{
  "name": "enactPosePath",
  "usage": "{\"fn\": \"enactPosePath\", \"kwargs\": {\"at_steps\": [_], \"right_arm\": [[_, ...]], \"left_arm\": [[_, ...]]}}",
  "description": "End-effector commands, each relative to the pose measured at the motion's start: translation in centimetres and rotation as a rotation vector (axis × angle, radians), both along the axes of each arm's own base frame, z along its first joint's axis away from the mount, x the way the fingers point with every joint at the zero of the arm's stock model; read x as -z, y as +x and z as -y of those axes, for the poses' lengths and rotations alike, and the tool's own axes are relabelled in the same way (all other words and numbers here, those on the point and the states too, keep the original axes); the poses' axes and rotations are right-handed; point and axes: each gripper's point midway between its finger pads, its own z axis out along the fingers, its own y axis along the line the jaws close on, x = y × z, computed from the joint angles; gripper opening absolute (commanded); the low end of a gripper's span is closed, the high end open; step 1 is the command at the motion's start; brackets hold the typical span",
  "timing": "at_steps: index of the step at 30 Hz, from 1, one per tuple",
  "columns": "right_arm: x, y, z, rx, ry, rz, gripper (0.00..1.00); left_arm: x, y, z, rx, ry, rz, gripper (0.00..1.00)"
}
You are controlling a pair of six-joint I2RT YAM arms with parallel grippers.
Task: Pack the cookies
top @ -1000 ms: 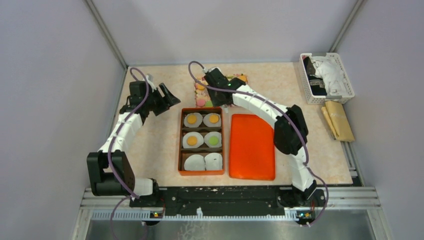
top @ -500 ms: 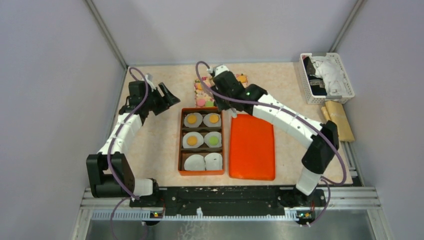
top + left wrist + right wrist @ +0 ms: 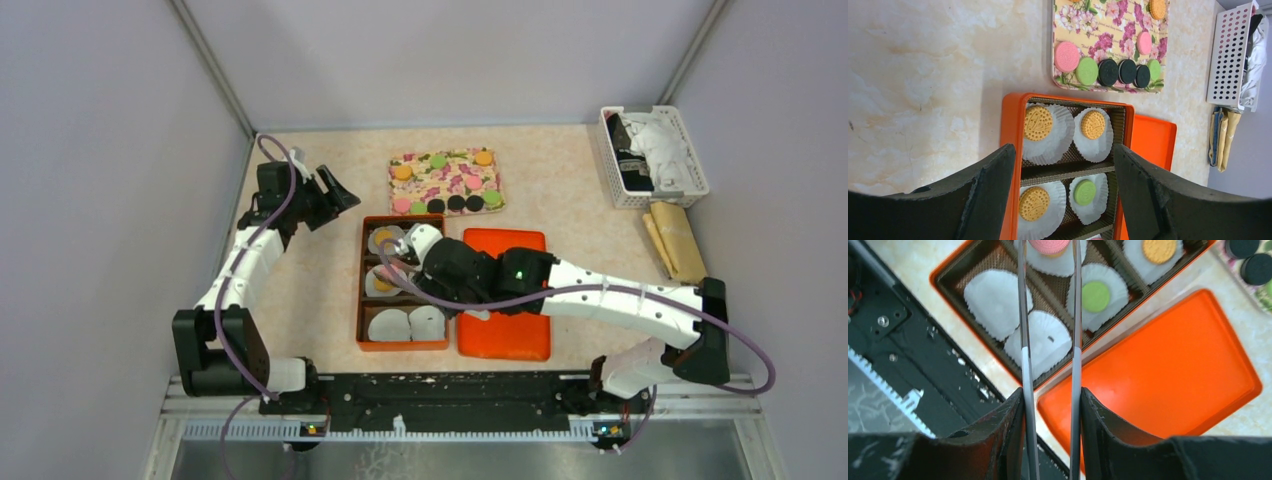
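– Checking the right hand [image 3: 1048, 247] first: what does it carry?
– Narrow, clamped on a pink cookie [image 3: 1049, 243] at the tips of its thin fingers [image 3: 1076, 330]. The cookie hangs over a paper cup [image 3: 1050, 265] in the middle row of the orange box [image 3: 1012, 120]; whether it touches the cup cannot be told.
– And the left hand [image 3: 1063, 150]?
– Spread wide, holding nothing, above the surface [image 3: 310, 280] off the box's far left corner.
– Other cookies [image 3: 1038, 122]?
– In the box: three orange and one green cookie [image 3: 1084, 191], each in its own cup; the two near cups [image 3: 998, 299] show only white paper. On the floral board [image 3: 450, 182] behind the box: more, with pink, green and three black cookies [image 3: 1108, 72] in a row along its near edge. The orange lid [image 3: 505, 335] lies flat on the surface, just beside the box on its right.
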Motion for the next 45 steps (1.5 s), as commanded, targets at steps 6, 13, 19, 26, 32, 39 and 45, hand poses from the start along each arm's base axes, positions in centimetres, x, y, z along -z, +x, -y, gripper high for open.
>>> {"fn": "enactPosePath", "kwargs": {"at_steps": [6, 13, 19, 26, 32, 39, 45], "right_arm": [[1.6, -7.4, -1.1, -0.129, 0.032, -0.113, 0.08], [4.2, -9.2, -1.7, -0.165, -0.036, -0.142, 0.09], [5.0, -8.4, -1.6, -0.132, -0.059, -0.107, 0.21], [5.2, -7.7, -1.6, -0.107, -0.066, -0.072, 0.26], [4.5, -7.3, -1.9, -0.099, -0.051, -0.054, 0.39], [4.5, -7.2, -1.8, -0.092, -0.056, -0.047, 0.44], [2.9, -6.3, -1.7, -0.056, -0.024, -0.004, 0.42]], "left_arm": [[-3.1, 0.0, 0.0, -0.002, -0.018, 0.081, 0.78], [-3.7, -0.4, 0.0, -0.002, -0.015, 0.093, 0.78], [-4.0, -0.6, -0.1, -0.008, -0.006, 0.103, 0.78], [-3.7, -0.5, -0.1, -0.006, -0.008, 0.099, 0.78], [-3.6, -0.6, -0.1, -0.002, -0.008, 0.097, 0.78], [-3.7, -0.7, 0.0, -0.001, -0.007, 0.106, 0.78], [-3.8, -0.6, 0.0, 0.002, -0.009, 0.11, 0.78]]}}
